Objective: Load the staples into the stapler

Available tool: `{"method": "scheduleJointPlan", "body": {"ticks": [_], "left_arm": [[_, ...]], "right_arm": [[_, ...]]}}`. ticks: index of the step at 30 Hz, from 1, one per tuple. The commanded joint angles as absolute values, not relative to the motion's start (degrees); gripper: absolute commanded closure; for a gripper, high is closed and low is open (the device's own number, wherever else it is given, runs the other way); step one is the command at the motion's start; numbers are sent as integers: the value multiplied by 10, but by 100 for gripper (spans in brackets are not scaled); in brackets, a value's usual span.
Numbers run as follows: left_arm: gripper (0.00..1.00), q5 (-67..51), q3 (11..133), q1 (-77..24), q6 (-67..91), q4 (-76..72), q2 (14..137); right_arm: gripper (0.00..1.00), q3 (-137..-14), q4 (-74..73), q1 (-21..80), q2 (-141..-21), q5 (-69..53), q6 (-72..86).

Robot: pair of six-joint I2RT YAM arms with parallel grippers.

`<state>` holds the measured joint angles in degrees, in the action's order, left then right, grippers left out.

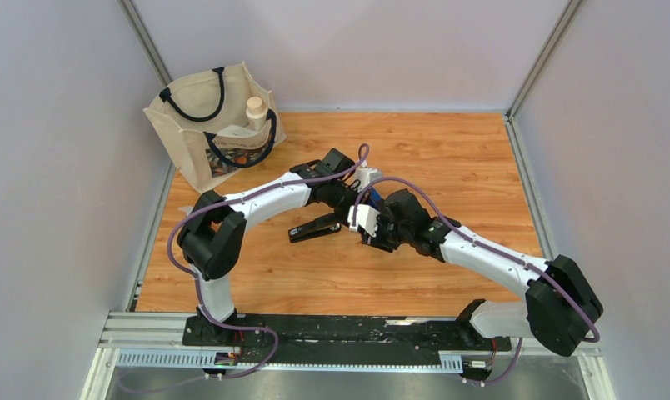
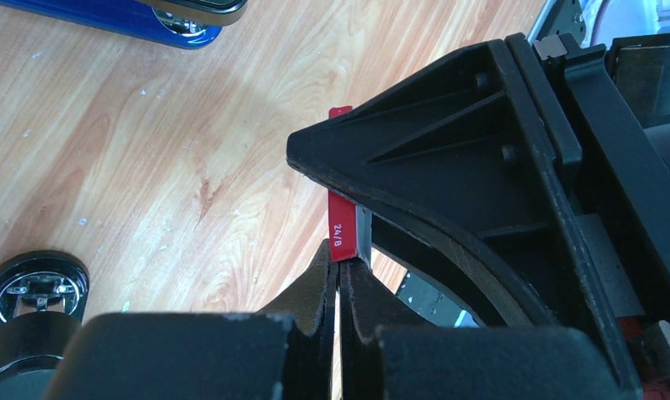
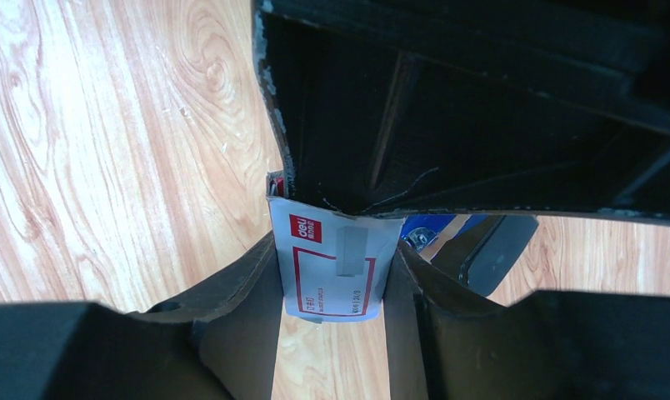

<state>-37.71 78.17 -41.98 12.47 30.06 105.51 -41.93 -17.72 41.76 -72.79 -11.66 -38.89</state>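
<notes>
The staples, a small white box (image 3: 336, 267) with red print, are held above the table between the fingers of my right gripper (image 3: 336, 279), which is shut on its sides. My left gripper (image 2: 338, 268) is shut, its tips pinching the box's red end flap (image 2: 340, 229) marked 24/8. The two grippers meet over the middle of the table (image 1: 363, 218). The blue stapler (image 2: 123, 17) lies on the wood just beyond them, and a sliver of the stapler (image 3: 427, 223) also shows behind the box. Most of the box is hidden by the right gripper's black body (image 2: 482, 167).
An all-black stapler (image 1: 315, 227) lies on the table just left of the grippers, and its chrome-trimmed end (image 2: 36, 292) shows in the left wrist view. A cream tote bag (image 1: 215, 125) holding a bottle stands at the back left corner. Grey walls enclose the wooden table (image 1: 448, 158).
</notes>
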Motion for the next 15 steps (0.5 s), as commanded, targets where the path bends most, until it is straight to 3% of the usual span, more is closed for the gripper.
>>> {"method": "scheduleJointPlan", "body": {"ticks": [1, 15], "left_arm": [[99, -418, 783, -404, 112, 309, 1010], [93, -453, 786, -381, 106, 317, 985]], "right_arm": [[59, -432, -204, 403, -740, -118, -412], [60, -434, -217, 384, -751, -125, -417]]}}
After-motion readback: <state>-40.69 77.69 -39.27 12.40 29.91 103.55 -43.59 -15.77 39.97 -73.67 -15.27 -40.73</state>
